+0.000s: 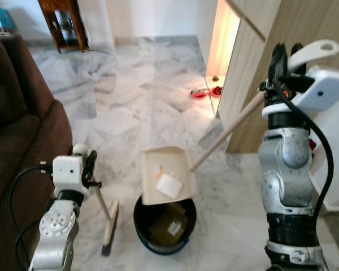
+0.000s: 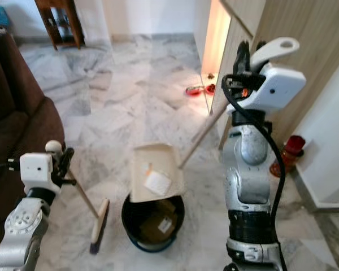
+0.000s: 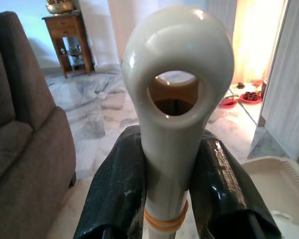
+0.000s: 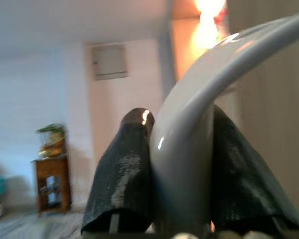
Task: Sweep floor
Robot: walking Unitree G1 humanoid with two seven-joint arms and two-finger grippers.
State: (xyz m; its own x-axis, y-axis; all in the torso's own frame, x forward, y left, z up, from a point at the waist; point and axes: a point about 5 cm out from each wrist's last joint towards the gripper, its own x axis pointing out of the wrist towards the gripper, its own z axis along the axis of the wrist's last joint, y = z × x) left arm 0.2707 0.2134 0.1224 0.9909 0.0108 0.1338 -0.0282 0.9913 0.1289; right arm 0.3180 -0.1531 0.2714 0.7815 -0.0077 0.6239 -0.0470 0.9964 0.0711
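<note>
Left claw [image 3: 164, 199]: I am gripping the broom [image 1: 109, 223], head resting on the floor [image 1: 130, 96]. Right claw [image 4: 182, 189]: clenching the dustpan [image 1: 166, 175] handle, pan apparently tipping paper over the bucket [image 1: 164, 226].

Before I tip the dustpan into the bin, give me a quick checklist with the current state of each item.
1. Right gripper shut on the dustpan handle: ok.
2. Left gripper shut on the broom handle: ok.
3. Dustpan over the black bin: ok, its lower edge overlaps the rim.
4. Paper scraps in the pan, not spilled: ok.
5. Broom head away from the bin: ok, it rests on the floor to the left of it.
6. Room left in the bin: cannot tell; some rubbish lies inside already.
</note>
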